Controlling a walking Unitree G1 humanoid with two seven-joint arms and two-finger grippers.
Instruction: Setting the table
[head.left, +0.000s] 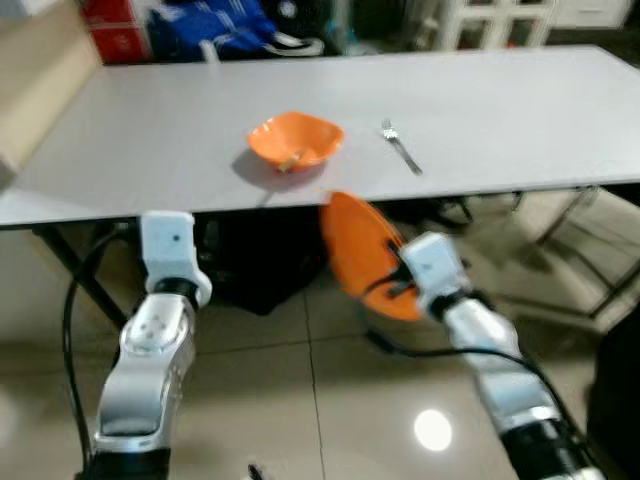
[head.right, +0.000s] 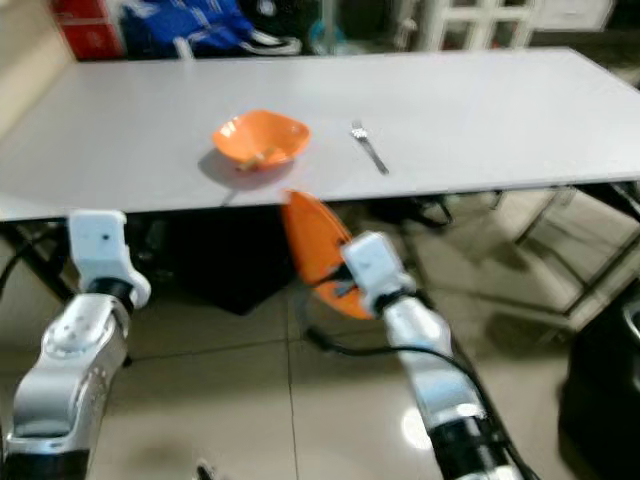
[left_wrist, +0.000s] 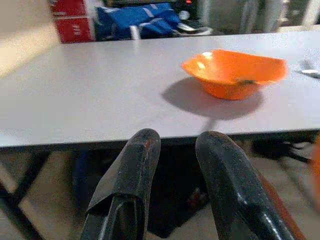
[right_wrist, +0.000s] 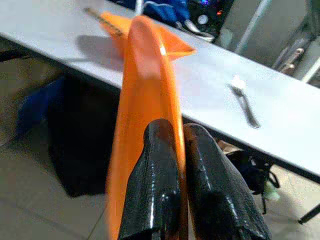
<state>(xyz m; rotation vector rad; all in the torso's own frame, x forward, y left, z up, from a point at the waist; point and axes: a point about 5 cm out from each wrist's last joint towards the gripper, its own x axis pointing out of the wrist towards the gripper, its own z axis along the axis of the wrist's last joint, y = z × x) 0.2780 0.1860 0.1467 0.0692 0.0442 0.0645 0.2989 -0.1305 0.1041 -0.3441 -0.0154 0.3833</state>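
— What did we have along the near edge of the white table (head.left: 480, 110)?

— We stood just short of it. Our right gripper (right_wrist: 172, 165) was pinched shut on the rim of an orange plate (head.left: 362, 252), which we held tilted on edge below and in front of the tabletop, its upper rim close to the table's edge. Our left gripper (left_wrist: 175, 185) hovered near that same edge, further to our left, with its two black fingers a narrow gap apart and nothing between them.

— And room to move on top?

— Plenty. We saw an orange bowl (head.left: 295, 141) sitting near the front edge with something small inside that we could not make out, and a metal fork (head.left: 401, 146) lying to its right, apart from it. The remaining tabletop was bare white, stretching wide to both sides and back.

— What about under and around?

— Under the table we noted black folding legs (head.left: 70, 265) and a dark bag (head.left: 255, 265) on the glossy beige tiled floor (head.left: 300, 400). Beyond the far edge we made out a blue bag (head.left: 210, 25), red boxes (head.left: 115, 25) and white furniture (head.left: 500, 20).
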